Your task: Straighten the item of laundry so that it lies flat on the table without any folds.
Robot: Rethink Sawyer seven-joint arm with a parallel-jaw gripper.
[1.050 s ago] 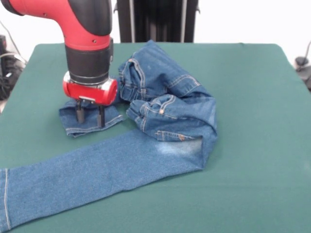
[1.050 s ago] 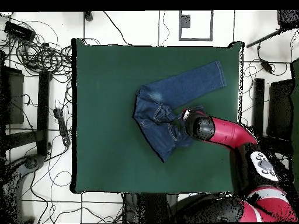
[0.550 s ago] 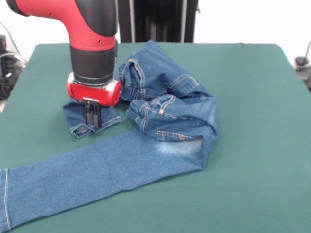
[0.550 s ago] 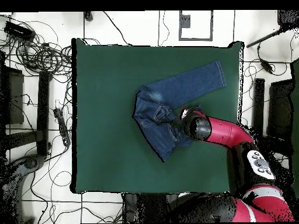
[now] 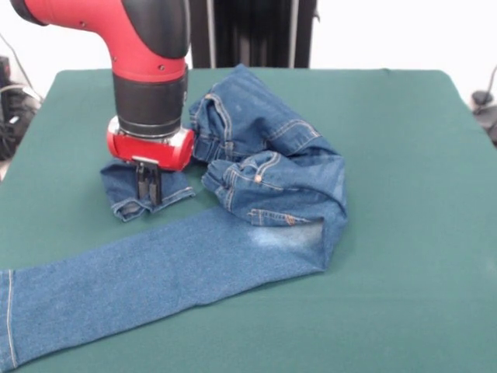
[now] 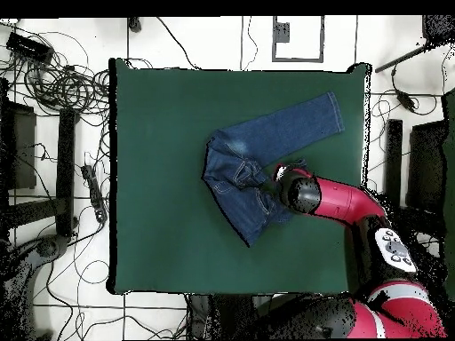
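Since one second ago, the gripper (image 5: 148, 189) has shifted slightly toward the bunched denim and its fingers, then spread apart, have come together; over the last half second nothing has moved. You now see the two black fingertips pressed side by side on the hem end of the folded-under trouser leg, so judge the tool as pinched narrow on that cloth, though how much fabric it actually holds cannot be told.

The item of laundry (image 5: 264, 179) lies near the middle of the table (image 5: 404, 233). One leg runs flat toward the near left corner in the front view. The other leg is doubled back, with only its cuff showing beneath the gripper, and the waist and seat are heaped in folds beside it.

Note the hazards from here:
- Thin grip: if only the hem edge is caught, the cuff may slip free once you pull.
- Drag: a low pull may haul the whole garment across the felt instead of unfolding the leg, because the heap rests on that leg.
- Direction: a pull toward the heap adds folds; the leg needs to travel away from the waist.
- Table cover: a pinch set too deep may catch the green cloth.
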